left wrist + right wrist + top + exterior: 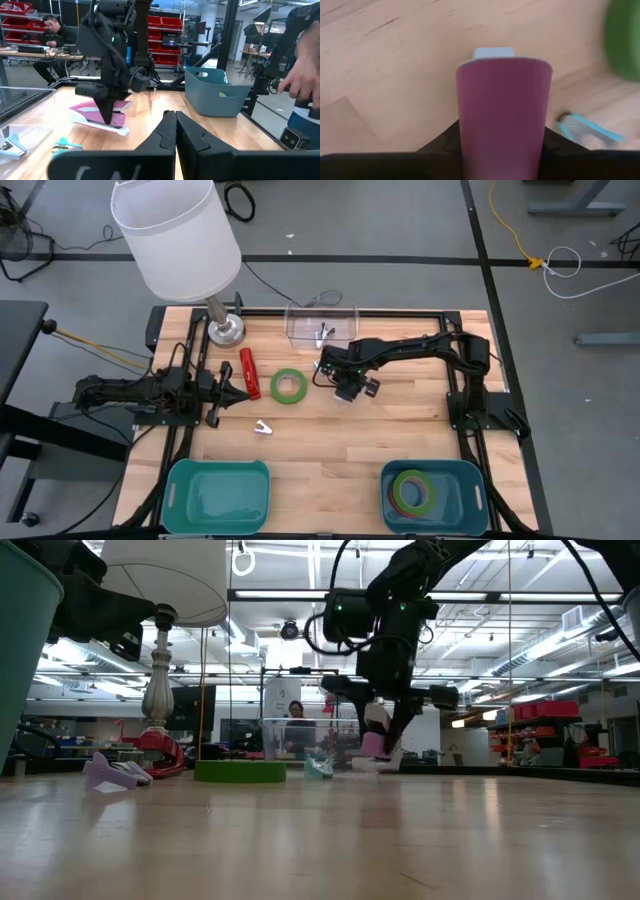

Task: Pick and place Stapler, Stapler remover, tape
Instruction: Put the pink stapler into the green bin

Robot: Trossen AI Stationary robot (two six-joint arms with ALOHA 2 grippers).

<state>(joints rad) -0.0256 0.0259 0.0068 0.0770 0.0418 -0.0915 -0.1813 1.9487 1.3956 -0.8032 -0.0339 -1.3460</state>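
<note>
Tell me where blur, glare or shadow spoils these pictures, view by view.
Right wrist view: the green tape and the teal staple remover are smeared, and the pink stapler in the right pincer fills the frame. Low view: ceiling lights glare behind the dark arm. High view: even light, soft shadows. Left wrist view: the closed left pincer is dark.

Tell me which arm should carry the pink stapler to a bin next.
The right arm. Its gripper is already shut on the pink stapler, just above the table near the green tape ring. The left gripper is shut and empty, by the red stapler.
</note>
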